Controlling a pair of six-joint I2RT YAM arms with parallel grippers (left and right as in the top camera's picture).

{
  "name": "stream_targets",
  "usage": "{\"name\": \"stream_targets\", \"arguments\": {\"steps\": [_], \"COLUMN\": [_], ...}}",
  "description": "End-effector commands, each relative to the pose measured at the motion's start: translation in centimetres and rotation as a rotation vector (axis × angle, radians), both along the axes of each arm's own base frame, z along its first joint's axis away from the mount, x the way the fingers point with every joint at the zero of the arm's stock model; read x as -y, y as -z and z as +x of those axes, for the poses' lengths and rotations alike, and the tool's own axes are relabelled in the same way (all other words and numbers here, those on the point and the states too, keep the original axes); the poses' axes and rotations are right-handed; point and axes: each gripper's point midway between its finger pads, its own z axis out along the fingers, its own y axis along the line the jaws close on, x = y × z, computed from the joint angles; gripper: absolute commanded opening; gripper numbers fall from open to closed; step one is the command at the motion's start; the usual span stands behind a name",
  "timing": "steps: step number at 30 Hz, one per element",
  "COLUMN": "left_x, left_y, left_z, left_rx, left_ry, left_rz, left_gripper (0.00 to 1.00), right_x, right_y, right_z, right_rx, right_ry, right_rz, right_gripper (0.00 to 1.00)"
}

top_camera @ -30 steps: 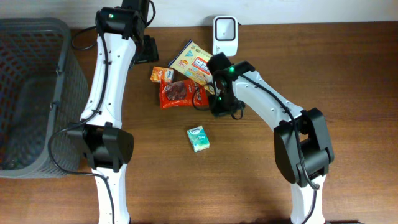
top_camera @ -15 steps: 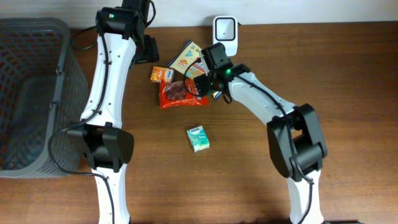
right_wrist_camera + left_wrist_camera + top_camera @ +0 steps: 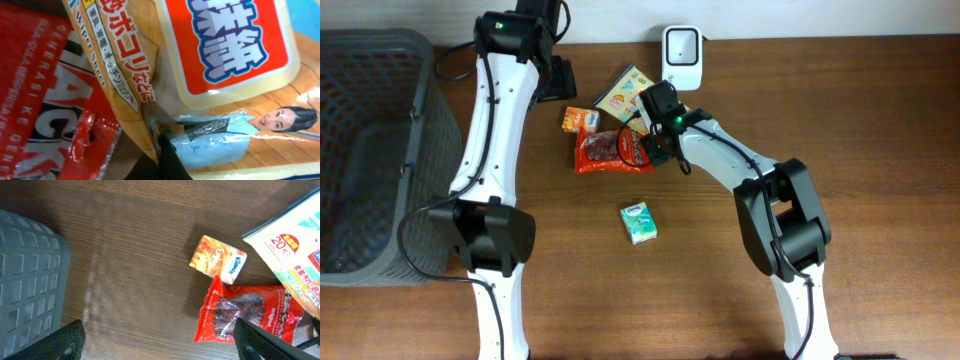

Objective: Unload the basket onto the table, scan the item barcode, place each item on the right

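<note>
Green box (image 3: 638,222): lying alone nearest the front, well apart from the pile, unmoved
Red packet (image 3: 610,150): right end covered by the right gripper (image 3: 650,147)
Right gripper: clenched on a wrinkled edge of the yellow packet (image 3: 220,45); both dark fingertips (image 3: 170,157) can be made out, the print is cut off
Left gripper (image 3: 160,347): released, fingers spread wide, beside the orange box (image 3: 218,260)
Scanner (image 3: 681,55): at the back edge, just behind the yellow packet
Change: a second ago the right gripper was seen right of the pile; it has been swung onto it, and the yellow packet nudged slightly right
</note>
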Motion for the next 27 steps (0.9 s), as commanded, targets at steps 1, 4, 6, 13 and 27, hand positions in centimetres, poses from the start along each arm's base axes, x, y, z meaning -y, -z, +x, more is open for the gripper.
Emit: {"name": "stream_targets", "arguments": {"steps": [1, 4, 6, 13, 27], "left_x": [-0.3, -0.3, -0.3, -0.3, -0.3], "left_y": [0.3, 0.3, 0.3, 0.3, 0.3], "left_z": [0.1, 0.1, 0.1, 0.1, 0.0], "left_rx": [-0.002, -0.002, -0.003, -0.003, -0.006], "left_ry": [-0.015, -0.015, -0.015, -0.015, -0.015], "left_rz": [-0.009, -0.009, -0.009, -0.010, -0.009], "left_gripper": [0.94, 0.94, 0.94, 0.94, 0.95], "right_x": [0.8, 1.7, 2.6, 3.9, 4.3], "right_y": [2.8, 2.5, 1.7, -1.6, -11.0], "right_z": [-3.1, -4.9, -7.9, -17.7, -12.0], "right_rx": [-0.137, -0.207, -0.327, -0.732, -0.514], "right_ry": [0.028, 0.069, 0.103, 0.120, 0.071], "right_rz": [-0.039, -0.062, -0.080, -0.086, -0.124], "right_gripper": [0.04, 0.04, 0.04, 0.04, 0.92]}}
